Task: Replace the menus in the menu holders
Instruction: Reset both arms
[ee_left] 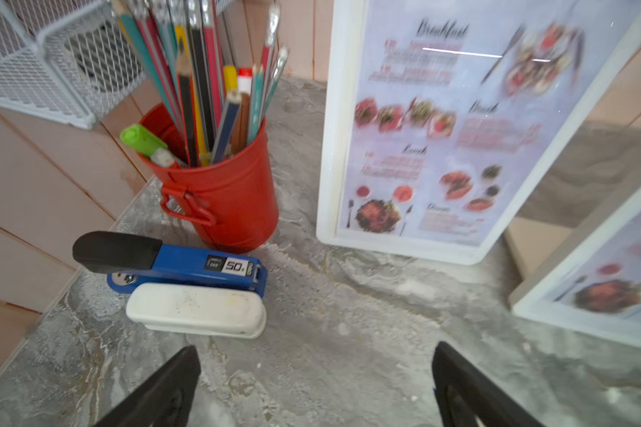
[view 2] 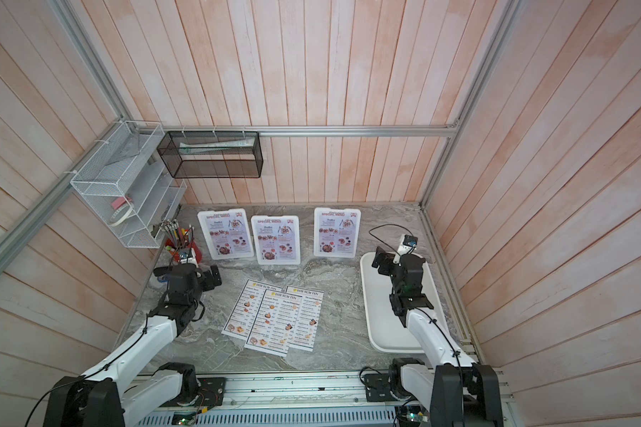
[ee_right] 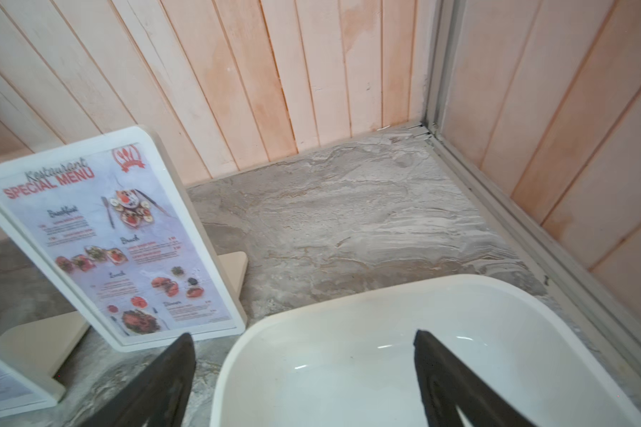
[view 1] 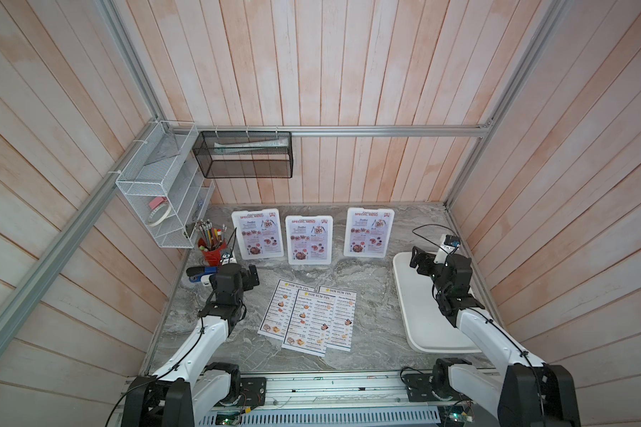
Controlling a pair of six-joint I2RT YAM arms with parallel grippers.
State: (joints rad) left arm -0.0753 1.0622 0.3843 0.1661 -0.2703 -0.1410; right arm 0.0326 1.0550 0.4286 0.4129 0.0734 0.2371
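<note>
The left gripper (ee_left: 315, 349) hung with its black jaws spread wide and nothing between them, above bare grey marbled tabletop (ee_left: 348, 321). Its wrist view showed plainly what the arm half hid in both top views: a blue stapler with a black handle (ee_left: 186, 266) and a white plastic stapler (ee_left: 197, 308) lying side by side, just in front of a red metal bucket of pencils (ee_left: 230, 196). Beside the bucket stood a white plastic menu holder (ee_left: 334, 148) with a pale lilac "SPECIAL MENU" sheet (ee_left: 441, 129) in it.

The right gripper (ee_right: 304, 334) was likewise spread and empty, over the far end of a large shallow white tray (ee_right: 348, 299). Only its wrist view caught the wedge-shaped back (ee_right: 234, 273) of another holder, near the tray.

The top views alone gave the whole layout — three holders in a row (view 1: 309, 261) at the back, each with a lilac sheet, and three white "DIM SUM INN" paper menus (view 1: 306, 319) fanned flat, overlapping, between the arms.
</note>
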